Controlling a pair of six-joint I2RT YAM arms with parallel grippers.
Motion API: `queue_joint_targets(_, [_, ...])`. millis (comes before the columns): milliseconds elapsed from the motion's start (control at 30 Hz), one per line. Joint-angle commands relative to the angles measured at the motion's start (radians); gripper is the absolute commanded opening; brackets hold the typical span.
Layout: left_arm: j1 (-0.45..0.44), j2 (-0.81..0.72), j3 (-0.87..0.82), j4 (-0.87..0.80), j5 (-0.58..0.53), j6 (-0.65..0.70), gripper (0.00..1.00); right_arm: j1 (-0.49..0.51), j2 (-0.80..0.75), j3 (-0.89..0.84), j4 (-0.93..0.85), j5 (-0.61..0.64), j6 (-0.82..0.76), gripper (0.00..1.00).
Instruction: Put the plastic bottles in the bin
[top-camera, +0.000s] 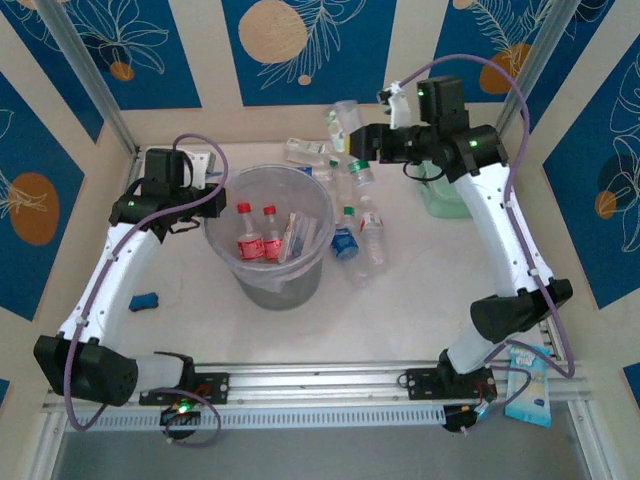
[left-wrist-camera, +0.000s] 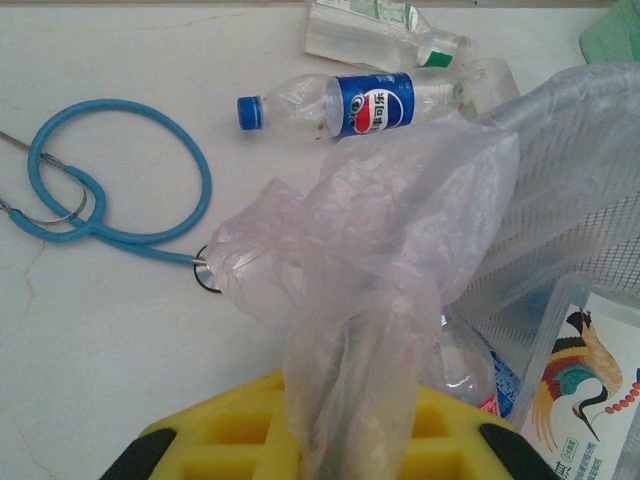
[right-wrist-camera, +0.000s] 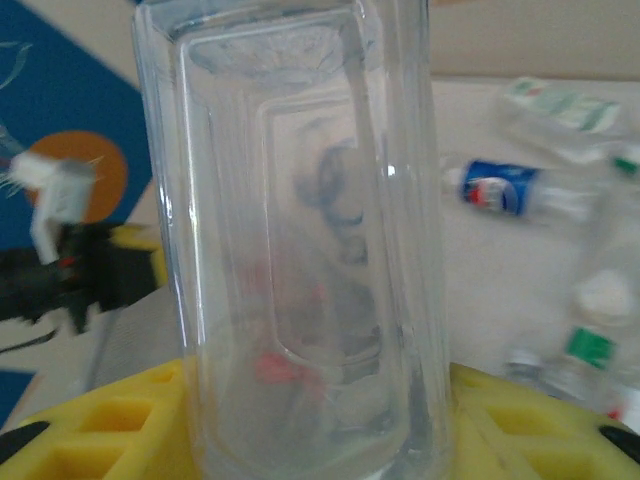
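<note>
Bin: the bin (top-camera: 272, 290) stands upright left of the table's middle, between the two arms and nearer the left one.
In the bin: two red-capped bottles (top-camera: 258, 238) with red labels stand side by side; a printed box (top-camera: 295, 237) leans just to their right.
Left gripper: the left gripper (left-wrist-camera: 340, 420) is at the bin's left rim, its yellow fingers pressed together on a crumpled clear plastic bag (left-wrist-camera: 380, 230) that rises in front of the bin's wall.
Small blue thing: a small blue thing (top-camera: 146, 300) lies on the table to the left of the bin, well apart from it.
Loose bottles, right of the bin: a blue-labelled bottle (top-camera: 345, 243) and a clear bottle (top-camera: 373, 240) lie beside each other, close to the bin's right wall.
Loose bottles, farther: a green-capped bottle (top-camera: 360, 175) and a flattened green-white bottle (top-camera: 308, 150) lie behind the bin; a blue-capped bottle (left-wrist-camera: 350, 105) lies on its side there too.
Stethoscope: a blue stethoscope (left-wrist-camera: 110, 190) lies coiled on the table, apart from the bottles.
Right gripper: the right gripper (right-wrist-camera: 310, 420) is raised over the far bottles, pinching a clear held bottle (right-wrist-camera: 300, 200) between its yellow pads.
Mint-green box: a mint-green box (top-camera: 440, 198) sits under the right forearm.
Open room: the table (top-camera: 420, 300) is bare in front of the bin and across its near right part.
Edges: a pale blue packet (top-camera: 530, 388) hangs at the near right corner.
</note>
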Motion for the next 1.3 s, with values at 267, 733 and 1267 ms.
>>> queue_joint_targets(267, [-0.014, -0.020, -0.016, 0.055, 0.022, 0.013, 0.00, 0.295, 0.151, 0.164, -0.093, -0.079, 0.047, 0.00])
queue_joint_targets(733, [-0.013, -0.036, -0.028, 0.045, -0.023, 0.041, 0.00, 0.451, 0.327, 0.163, -0.180, 0.066, 0.022, 0.00])
queue_joint_targets(1267, [-0.013, -0.015, -0.001, 0.033, -0.027, 0.033, 0.00, 0.512, 0.436, -0.094, -0.013, 0.065, 0.052, 0.00])
